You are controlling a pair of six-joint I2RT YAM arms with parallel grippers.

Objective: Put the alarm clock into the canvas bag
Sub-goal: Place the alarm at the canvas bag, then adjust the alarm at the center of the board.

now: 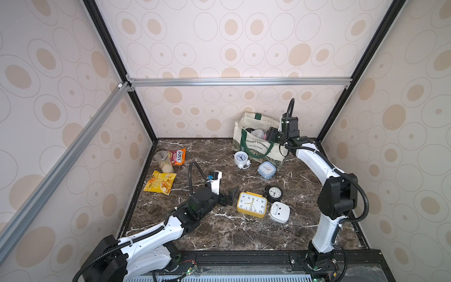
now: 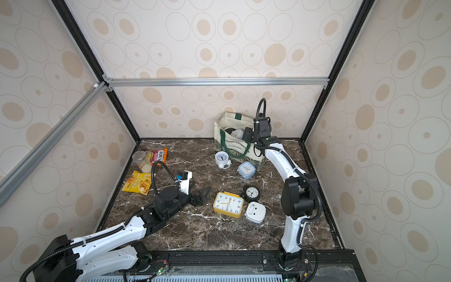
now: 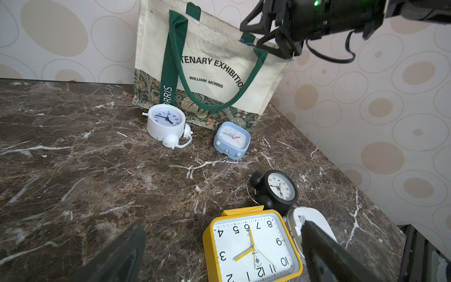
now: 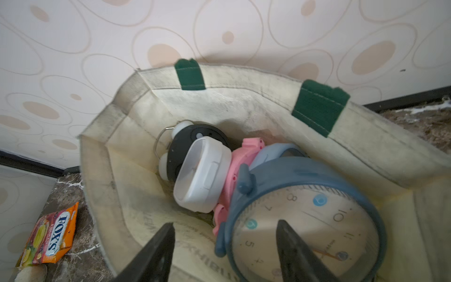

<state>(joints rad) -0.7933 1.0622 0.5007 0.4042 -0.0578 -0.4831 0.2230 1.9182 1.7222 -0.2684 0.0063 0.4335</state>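
Right jaws apart over canvas bag point(image 4: 244, 97) — blue clock point(image 4: 317, 207) (atop others point(image 4: 202, 173)) inside.

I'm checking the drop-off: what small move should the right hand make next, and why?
Probably lift the right hand straight up, clear of the canvas bag: it stands open, and the blue clock lies inside the bag beneath it, apparently ungripped.

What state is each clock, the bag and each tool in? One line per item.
canvas bag: upright, mouth open, clocks inside
blue round clock: in the bag, face up
yellow clock: on table, face up
black clock: on table, face up
white bell clock: on table, face up
pale blue square clock: on table, face up
white square clock: face down
left tool: open, empty
right tool: open, above bag mouth
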